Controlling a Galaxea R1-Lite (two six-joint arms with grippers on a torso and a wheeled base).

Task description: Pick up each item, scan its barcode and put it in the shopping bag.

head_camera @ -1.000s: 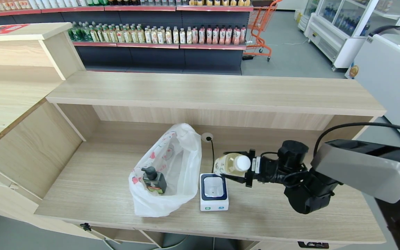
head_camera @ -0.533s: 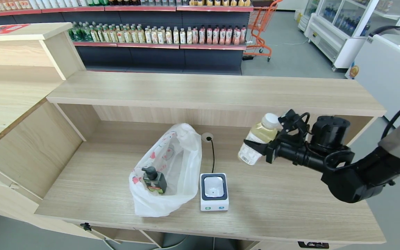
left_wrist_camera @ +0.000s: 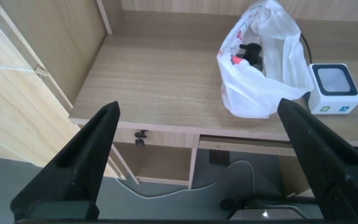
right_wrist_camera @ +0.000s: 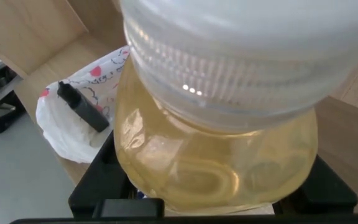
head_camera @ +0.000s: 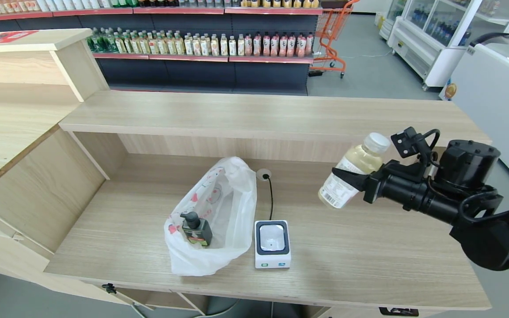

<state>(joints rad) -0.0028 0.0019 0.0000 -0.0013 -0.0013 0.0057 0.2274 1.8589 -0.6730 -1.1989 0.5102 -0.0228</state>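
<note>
A bottle of pale yellow drink with a white cap hangs tilted above the counter's right part, cap up and back, its barcode label at the low end. My right gripper is shut on its middle; in the right wrist view the bottle sits between the black fingers. The white scanner lies on the counter to the lower left of the bottle. Left of it stands the open white shopping bag with a dark pump bottle inside. My left gripper hangs open off the counter's front edge, with nothing between its fingers.
A black cable runs from the scanner to a hole in the counter's back. A raised wooden shelf overhangs the back, and a side wall closes the left. Bare wood lies right of the scanner.
My right gripper carried the bottle from just over the scanner up and to the right. The bottle turned from lying cap-forward to tilted, cap up. Bag and scanner stayed put.
</note>
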